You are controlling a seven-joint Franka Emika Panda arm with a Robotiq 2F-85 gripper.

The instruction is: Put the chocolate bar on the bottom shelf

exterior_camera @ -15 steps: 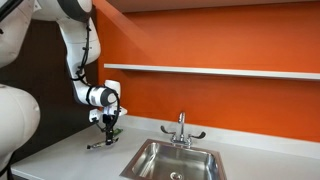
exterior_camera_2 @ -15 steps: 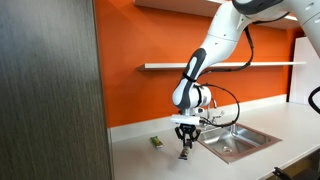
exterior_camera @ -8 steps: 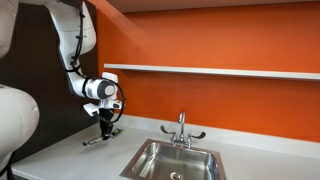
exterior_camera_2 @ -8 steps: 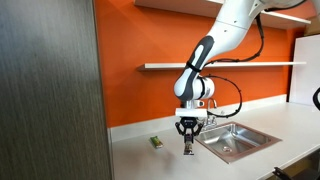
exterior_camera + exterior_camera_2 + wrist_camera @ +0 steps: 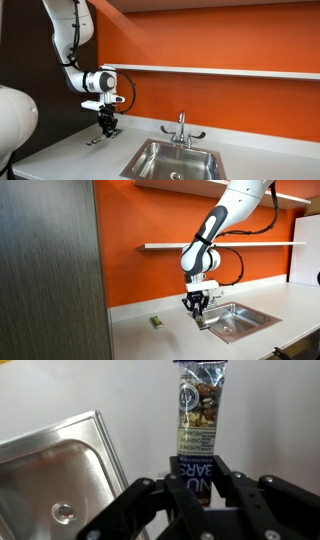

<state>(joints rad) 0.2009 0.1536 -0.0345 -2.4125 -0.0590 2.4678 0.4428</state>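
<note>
end effector (image 5: 197, 478) pinches chocolate bar (image 5: 198, 410) by one end

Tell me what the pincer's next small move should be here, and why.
Probably a lift straight up, before any travel toward the wall. The pincer is shut on the chocolate bar, which hangs clear of the countertop. In both exterior views it sits well below the bottom shelf, so it likely needs height first to get the bar above the board.
</note>
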